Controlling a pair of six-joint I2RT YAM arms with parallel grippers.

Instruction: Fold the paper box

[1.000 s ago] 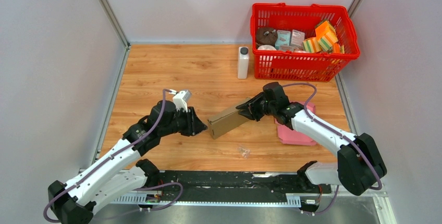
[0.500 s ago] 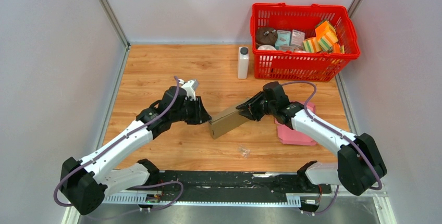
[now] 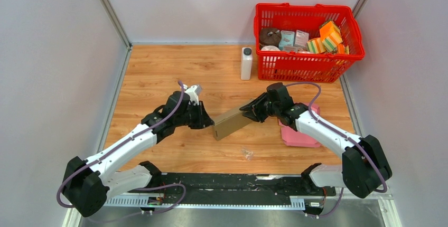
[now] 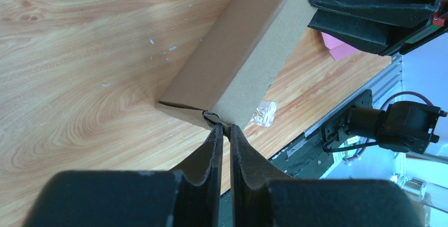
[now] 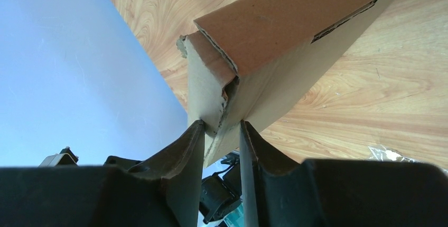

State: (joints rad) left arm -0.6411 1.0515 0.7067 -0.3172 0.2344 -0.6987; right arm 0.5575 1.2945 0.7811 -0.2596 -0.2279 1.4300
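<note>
I see the paper box (image 3: 231, 123) near the middle of the wooden table (image 3: 169, 74), a long brown cardboard sleeve lying at an angle, its left end nearer the arm bases and its right end farther back. It spans the gap between the two grippers. The left gripper (image 4: 223, 128) sits at the box's left end; in the left wrist view its fingers are drawn almost together and pinch the thin cardboard edge at the lower corner of that end. The right gripper (image 5: 222, 124) is at the opposite end; in the right wrist view its fingers stand on either side of the folded end panel and clamp it, with torn corrugated edges showing just above the fingertips. I cannot tell whether the box's underside touches the table. A small clear wrapper (image 3: 246, 154) lies on the table near the box, on the side toward the bases. A pink flat item (image 3: 298, 134) lies under the right forearm. A white bottle (image 3: 246, 63) stands just beside the red basket (image 3: 296, 66) at the far right.
</note>
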